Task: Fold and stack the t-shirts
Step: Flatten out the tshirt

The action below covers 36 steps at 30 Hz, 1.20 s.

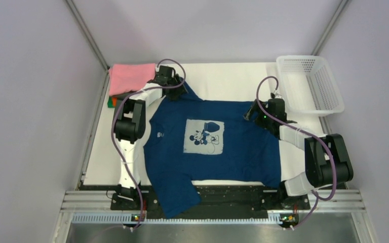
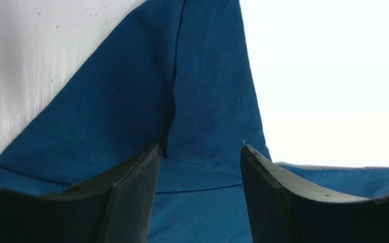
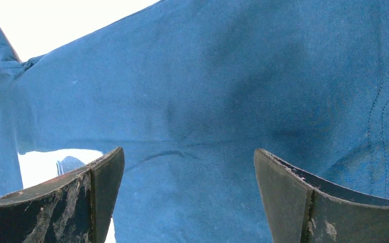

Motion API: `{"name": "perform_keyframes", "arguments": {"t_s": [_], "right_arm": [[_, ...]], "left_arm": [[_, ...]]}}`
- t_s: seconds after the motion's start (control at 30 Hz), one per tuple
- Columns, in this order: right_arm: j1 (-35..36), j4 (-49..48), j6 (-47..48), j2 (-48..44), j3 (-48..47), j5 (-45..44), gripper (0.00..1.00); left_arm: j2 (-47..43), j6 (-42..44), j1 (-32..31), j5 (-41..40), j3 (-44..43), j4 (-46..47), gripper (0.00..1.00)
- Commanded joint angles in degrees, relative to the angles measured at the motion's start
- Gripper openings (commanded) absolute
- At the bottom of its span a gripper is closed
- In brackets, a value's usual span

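On the table [image 1: 223, 81], flat navy t-shirt [image 1: 243, 152]

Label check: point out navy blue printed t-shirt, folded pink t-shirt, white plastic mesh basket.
Navy blue printed t-shirt [image 1: 243, 147]: top external view, plain cloth right of print.
Folded pink t-shirt [image 1: 129, 76]: top external view, middle of top face.
White plastic mesh basket [image 1: 329, 86]: top external view, right side wall.
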State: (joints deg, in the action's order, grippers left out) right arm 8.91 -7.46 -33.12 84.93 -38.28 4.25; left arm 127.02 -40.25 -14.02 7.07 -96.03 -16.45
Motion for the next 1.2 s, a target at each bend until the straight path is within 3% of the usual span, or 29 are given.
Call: {"name": "perform_keyframes", "arguments": {"t_s": [0.0,0.23,0.5,0.6,0.77,0.93,1.0,1.03,1.1,1.17], "right_arm": [[0.49,-0.27,0.24,0.17,-1.97,-1.2,0.97],[0.48,0.07,0.21,1.1,-2.23,-1.24,0.97],[0.47,0.83,0.4,1.71,-2.67,-2.25,0.96],[0.49,0.96,0.34,1.86,-2.76,-2.35,0.97],[0.44,1.21,0.55,2.25,-2.95,-2.9,0.97],[0.47,1.49,0.56,2.55,-3.03,-3.16,0.97],[0.5,1.61,0.65,2.65,-3.03,-3.34,0.96],[0.48,1.88,0.74,2.61,-3.1,-3.49,0.96],[0.49,2.97,1.01,2.26,-3.45,-4.04,0.97],[0.49,3.24,1.29,1.65,-3.38,-4.07,0.97]], "left_arm": [[1.03,-1.26,-0.1,1.24,-1.88,2.28,0.62],[3.59,-1.8,-0.13,2.65,-4.67,2.82,0.52],[4.46,-3.72,-0.37,3.84,-6.54,3.85,0.09],[3.84,-4.18,-0.91,3.65,-6.94,4.84,0.0],[6.13,-4.99,-3.17,1.89,-12.14,6.91,0.0],[14.05,-8.73,-5.04,1.64,-24.32,9.39,0.0],[19.22,-10.66,-5.91,2.77,-30.15,11.9,0.09],[21.38,-11.21,-6.4,3.32,-33.5,12.63,0.3],[24.67,-10.7,-7.71,3.22,-40.43,12.57,0.95],[24.82,-8.73,-8.61,3.28,-43.17,12.73,0.99]]}}
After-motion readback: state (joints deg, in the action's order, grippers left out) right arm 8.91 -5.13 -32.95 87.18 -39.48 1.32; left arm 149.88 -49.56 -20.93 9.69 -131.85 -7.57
